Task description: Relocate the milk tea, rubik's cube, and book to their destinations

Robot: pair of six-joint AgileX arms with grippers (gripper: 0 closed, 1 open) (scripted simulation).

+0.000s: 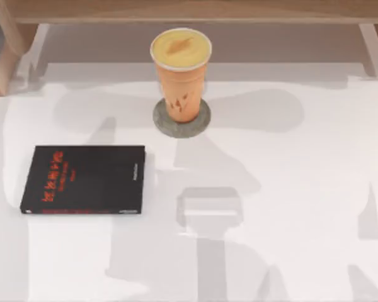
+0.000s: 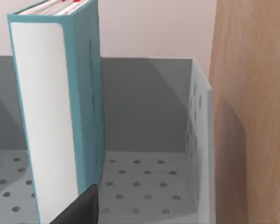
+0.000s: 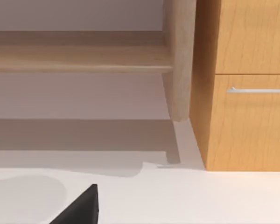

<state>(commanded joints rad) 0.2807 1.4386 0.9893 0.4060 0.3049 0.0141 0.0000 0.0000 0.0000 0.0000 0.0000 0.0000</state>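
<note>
Near side of the worktop (image 1: 290, 207): bare white surface crossed by arm shadows. You have no task thing waiting there.

Left of centre, a black book (image 1: 83, 180) with red lettering lies flat. It is not the book you want, so leave it alone.

Farther back, at centre: the milk tea (image 1: 180, 72) stands upright on a round grey coaster (image 1: 181, 119). By the look of it, that leg is done. I see no rubik's cube on the worktop and cannot say where it sits.

Left wrist view: the book (image 2: 56, 116), light blue with white page edges, stands upright in a grey perforated bin (image 2: 149, 186), with a wooden panel (image 2: 252, 112) just beside the bin wall. The left tool (image 2: 79, 207) sits low against the book's foot. One dark finger shows, and I cannot tell whether it grips or has let go.

Right wrist view: the right tool (image 3: 79, 205) hangs over open worktop, facing a wooden cabinet (image 3: 242, 93) with a drawer handle (image 3: 259, 90). I cannot tell its opening either.

Judgement: you are at the book's placement step. Next, check that the book stands by itself, then free it and draw the left tool out along the cover, so nothing tips.
</note>
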